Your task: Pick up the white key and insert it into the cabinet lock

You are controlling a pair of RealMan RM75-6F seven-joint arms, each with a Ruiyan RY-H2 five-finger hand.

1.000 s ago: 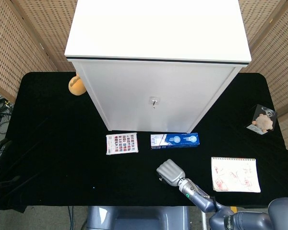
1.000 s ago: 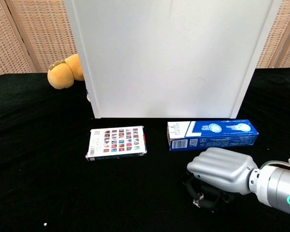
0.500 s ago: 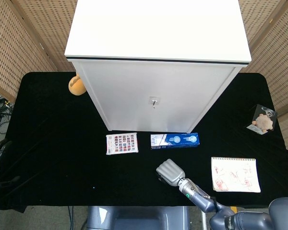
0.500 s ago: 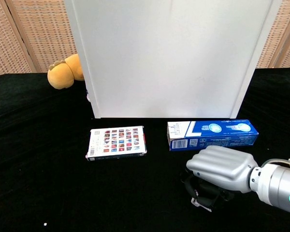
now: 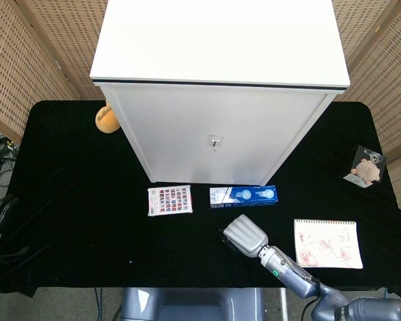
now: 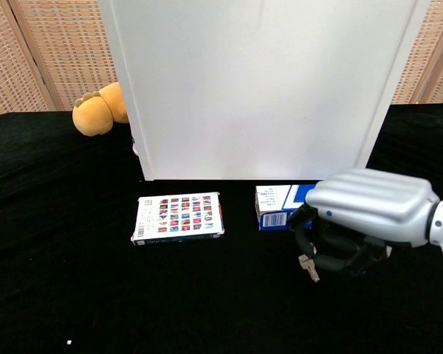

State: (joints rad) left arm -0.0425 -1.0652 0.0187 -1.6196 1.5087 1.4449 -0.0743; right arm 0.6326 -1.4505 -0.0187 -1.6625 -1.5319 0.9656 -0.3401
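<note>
Near the table's front edge | head view: right hand (image 5: 244, 235) before blue box (image 5: 243, 196); lock (image 5: 214, 142) on cabinet (image 5: 217, 130) front | chest view: fingers (image 6: 332, 247) curled, pinching key (image 6: 308, 268) off table (image 6: 59, 295); lift it blade down, toward lock.

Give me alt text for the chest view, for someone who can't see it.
The right robot hand holds a small key dangling above the black table, in front of a blue box. Behind stands a white cabinet, with a card of colourful squares and an orange plush toy to the left.
</note>
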